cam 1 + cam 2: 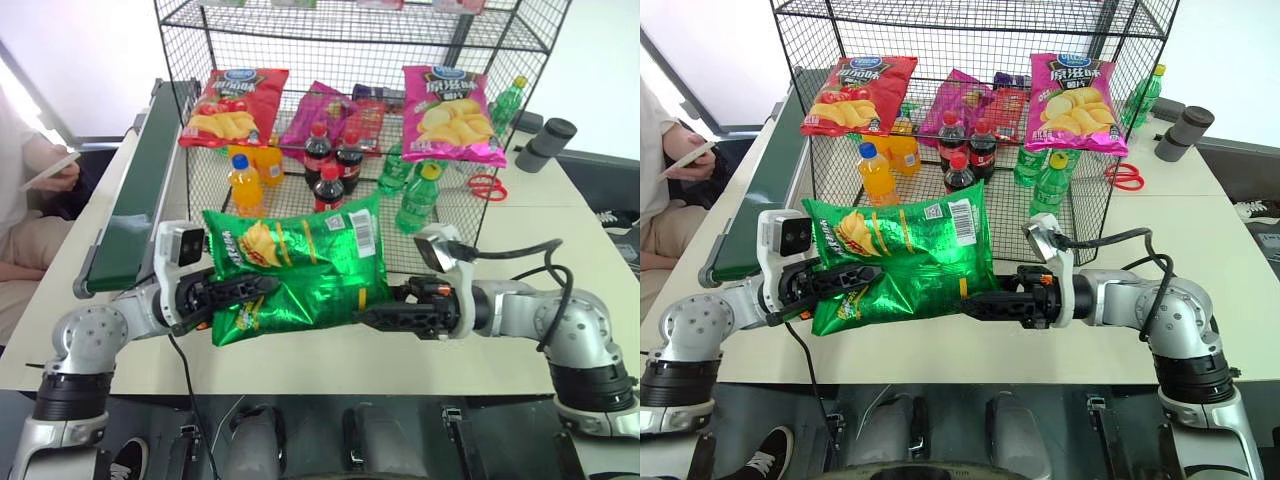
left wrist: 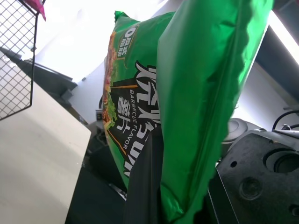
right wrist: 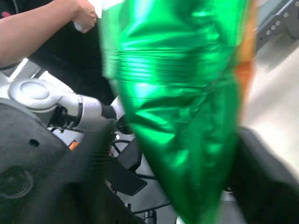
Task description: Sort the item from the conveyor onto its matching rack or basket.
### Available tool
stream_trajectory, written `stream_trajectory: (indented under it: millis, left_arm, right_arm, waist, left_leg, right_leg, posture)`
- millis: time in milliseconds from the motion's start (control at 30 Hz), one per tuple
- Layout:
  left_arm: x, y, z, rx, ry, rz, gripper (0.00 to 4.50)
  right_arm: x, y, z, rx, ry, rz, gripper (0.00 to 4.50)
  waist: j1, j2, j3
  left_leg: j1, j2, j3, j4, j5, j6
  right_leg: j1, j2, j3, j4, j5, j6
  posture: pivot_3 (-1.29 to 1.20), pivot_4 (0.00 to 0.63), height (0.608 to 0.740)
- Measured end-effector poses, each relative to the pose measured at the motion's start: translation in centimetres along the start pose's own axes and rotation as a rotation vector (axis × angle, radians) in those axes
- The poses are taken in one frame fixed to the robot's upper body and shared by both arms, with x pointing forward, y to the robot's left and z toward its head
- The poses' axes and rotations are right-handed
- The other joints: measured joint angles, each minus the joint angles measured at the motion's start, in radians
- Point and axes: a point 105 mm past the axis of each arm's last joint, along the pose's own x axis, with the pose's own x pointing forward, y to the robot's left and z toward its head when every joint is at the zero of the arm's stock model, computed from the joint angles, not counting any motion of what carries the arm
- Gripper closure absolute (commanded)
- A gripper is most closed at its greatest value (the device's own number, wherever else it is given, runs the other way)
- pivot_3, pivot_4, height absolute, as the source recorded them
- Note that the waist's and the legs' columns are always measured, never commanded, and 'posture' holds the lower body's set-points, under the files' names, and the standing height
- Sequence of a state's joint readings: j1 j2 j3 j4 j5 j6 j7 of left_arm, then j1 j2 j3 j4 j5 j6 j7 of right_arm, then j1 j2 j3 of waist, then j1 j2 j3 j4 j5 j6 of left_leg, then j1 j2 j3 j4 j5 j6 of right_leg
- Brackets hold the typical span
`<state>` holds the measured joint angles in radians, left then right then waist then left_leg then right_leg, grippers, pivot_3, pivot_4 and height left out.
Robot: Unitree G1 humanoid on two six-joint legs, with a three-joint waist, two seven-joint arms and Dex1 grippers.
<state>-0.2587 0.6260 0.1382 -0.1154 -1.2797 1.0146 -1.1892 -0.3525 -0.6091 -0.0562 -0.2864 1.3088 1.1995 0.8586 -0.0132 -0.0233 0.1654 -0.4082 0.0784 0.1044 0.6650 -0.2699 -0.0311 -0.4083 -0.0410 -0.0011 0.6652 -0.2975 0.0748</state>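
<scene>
The green chip bag [image 1: 300,265] hangs in the air over the near edge of the pale table [image 1: 520,260], just in front of the black wire rack [image 1: 200,60], held between the two arms. The left gripper [image 1: 235,292] is clamped shut on the bag's left end, its black fingers reaching in level from the left. The right gripper [image 1: 385,315] points left at the bag's lower right corner, and the right wrist view shows its dark fingers [image 3: 93,163] standing on either side of the crinkled foil; whether they press on it I cannot tell. The head views show the bag's barcode and pictured chips, while the left wrist view shows the printed flavour lettering along its glossy side. The right wrist view also shows a person's arm [image 3: 42,28] beyond the bag. The long dark-green conveyor [image 1: 140,190] with grey rails runs along the table's left side. Inside the rack lie a red chip bag [image 1: 235,105] and a pink one [image 1: 450,110], with orange, cola and green bottles on the mesh floor.
</scene>
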Motion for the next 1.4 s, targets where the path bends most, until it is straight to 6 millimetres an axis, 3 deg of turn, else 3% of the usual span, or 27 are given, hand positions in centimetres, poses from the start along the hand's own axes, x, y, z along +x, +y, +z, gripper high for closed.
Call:
stream_trajectory:
  millis: [67, 100, 167, 433, 600, 700, 900, 967, 1100, 1167, 1267, 1400]
  left_arm:
    - [0.0, 0.1, 0.0, 0.004, 0.005, 0.006, 4.50]
    - [-0.1, 0.2, 0.0, 0.014, 0.009, 0.016, 4.50]
    - [-0.2, 0.5, 0.1, 0.045, 0.013, 0.037, 3.93]
    - [-1.1, 1.3, 0.7, 0.078, 0.001, 0.112, 0.08]
    - [-2.9, 1.7, 1.0, 0.163, -0.020, 0.227, 0.00]
    - [-4.8, 2.7, 0.9, 0.294, -0.037, 0.379, 0.00]
    - [-6.5, 3.4, 1.6, 0.500, -0.075, 0.562, 0.00]
    - [-6.9, 3.8, 2.2, 0.605, -0.097, 0.634, 0.00]
    - [-6.2, 4.6, 3.0, 0.716, -0.128, 0.684, 0.00]
    - [-6.0, 4.8, 3.0, 0.731, -0.127, 0.684, 0.00]
    - [-5.8, 5.2, 3.1, 0.745, -0.118, 0.689, 0.00]
    - [-5.1, 5.6, 3.2, 0.765, -0.116, 0.674, 0.00]
  right_arm:
    - [0.1, 0.0, 0.1, -0.005, 0.000, 0.003, 3.93]
    - [0.1, 0.1, 0.2, -0.008, 0.001, 0.003, 4.25]
    - [0.1, 0.0, 0.2, -0.010, 0.001, -0.005, 4.27]
    - [-0.4, -0.9, 0.8, -0.114, -0.001, -0.078, 4.27]
    - [-2.0, -2.3, 1.3, -0.350, 0.090, -0.250, 4.27]
    - [-3.1, -2.7, 2.2, -0.641, 0.208, -0.390, 4.27]
    - [-1.5, 0.2, 5.0, -1.044, 0.156, -0.385, 4.27]
    - [-1.1, 0.6, 6.7, -1.181, 0.110, -0.430, 4.27]
    - [-0.3, 2.0, 11.2, -1.499, 0.028, -0.541, 4.27]
    - [-0.7, 0.6, 12.4, -1.634, 0.072, -0.651, 4.27]
    - [-1.7, -1.5, 13.6, -1.706, 0.100, -0.776, 4.27]
    - [-2.7, -1.7, 16.2, -1.919, 0.152, -0.935, 4.27]
  waist:
    - [0.000, 0.000, 0.000]
    - [0.000, 0.000, 0.000]
    - [0.000, 0.000, 0.000]
    - [0.000, 0.000, 0.000]
    - [-0.001, 0.000, 0.000]
    - [-0.001, 0.000, 0.000]
    - [0.003, 0.000, 0.000]
    - [0.002, 0.000, 0.000]
    - [0.000, -0.001, 0.000]
    - [0.000, -0.001, 0.000]
    - [0.000, 0.000, 0.000]
    - [-0.001, 0.000, 0.001]
  left_leg:
    - [0.000, 0.000, 0.000, 0.000, 0.000, 0.000]
    - [0.000, 0.000, 0.000, 0.000, 0.000, 0.000]
    - [0.000, 0.000, 0.000, 0.000, 0.000, 0.000]
    - [-0.001, 0.000, 0.000, 0.000, 0.000, 0.000]
    - [-0.001, 0.000, 0.000, 0.000, 0.000, 0.000]
    - [-0.001, 0.000, 0.001, -0.001, 0.000, 0.000]
    - [-0.001, 0.000, 0.000, -0.001, 0.000, 0.000]
    - [-0.001, -0.001, 0.001, 0.000, 0.000, 0.000]
    - [-0.001, -0.001, 0.002, 0.001, 0.000, 0.000]
    - [-0.001, -0.001, 0.002, 0.000, 0.000, 0.000]
    - [-0.001, -0.001, 0.004, 0.000, 0.000, 0.000]
    - [-0.001, 0.000, 0.004, 0.000, 0.000, 0.000]
  right_leg:
    - [0.000, 0.000, 0.000, 0.000, 0.000, 0.000]
    - [0.000, 0.000, 0.000, 0.000, 0.000, 0.000]
    - [0.000, 0.000, 0.000, 0.000, 0.000, 0.000]
    - [-0.001, 0.000, 0.000, 0.000, 0.000, 0.000]
    - [-0.001, 0.000, 0.000, -0.001, 0.000, 0.000]
    - [-0.002, -0.001, 0.000, -0.001, 0.000, 0.000]
    - [-0.001, -0.002, 0.000, -0.001, 0.000, 0.000]
    - [-0.001, -0.003, 0.000, -0.001, 0.000, 0.000]
    - [-0.001, -0.002, 0.000, -0.001, 0.000, 0.000]
    - [-0.001, -0.002, 0.000, -0.001, 0.000, 0.000]
    - [-0.002, -0.002, 0.000, -0.001, 0.000, 0.000]
    - [-0.002, -0.002, 0.000, -0.001, 0.000, 0.000]
  posture:
    - [0.00, 0.150, 0.740]
    - [0.00, 0.150, 0.740]
    - [0.00, 0.150, 0.740]
    - [0.00, 0.150, 0.740]
    - [0.00, 0.150, 0.740]
    - [0.00, 0.150, 0.740]
    - [0.00, 0.150, 0.740]
    - [0.00, 0.150, 0.740]
    - [0.00, 0.150, 0.740]
    - [0.00, 0.150, 0.740]
    - [0.00, 0.150, 0.740]
    - [0.00, 0.150, 0.740]
